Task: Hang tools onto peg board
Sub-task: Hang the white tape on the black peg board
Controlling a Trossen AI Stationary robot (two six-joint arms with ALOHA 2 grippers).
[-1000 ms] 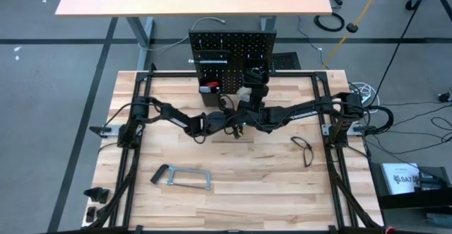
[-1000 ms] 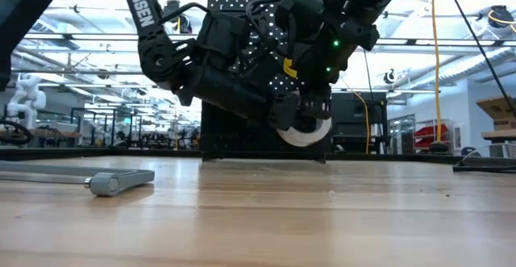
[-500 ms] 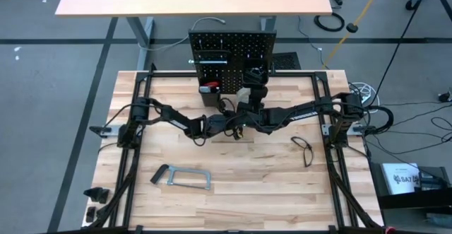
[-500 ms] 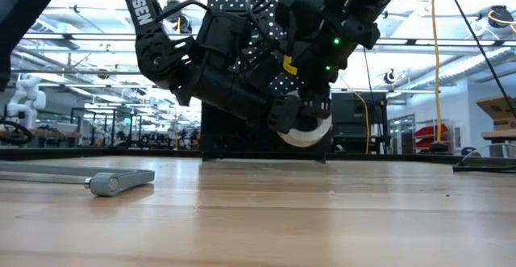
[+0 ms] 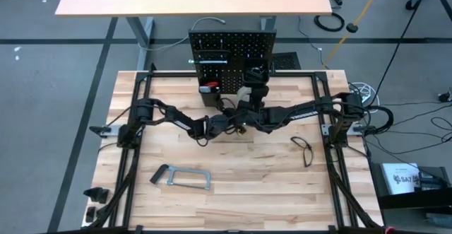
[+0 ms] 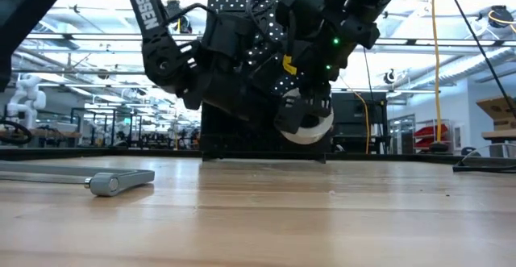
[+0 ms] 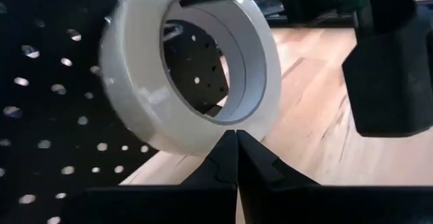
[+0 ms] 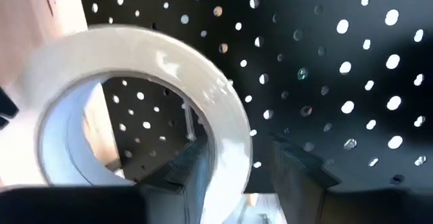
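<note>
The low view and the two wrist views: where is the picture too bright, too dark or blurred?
Low view: the bright room behind leaves both arms and the peg board nearly black; the white tape roll stands out. Left wrist view: the roll is soft and very bright; the left tool, shut, is dark. Right wrist view: the roll, held in the right tool, is blurred.
</note>
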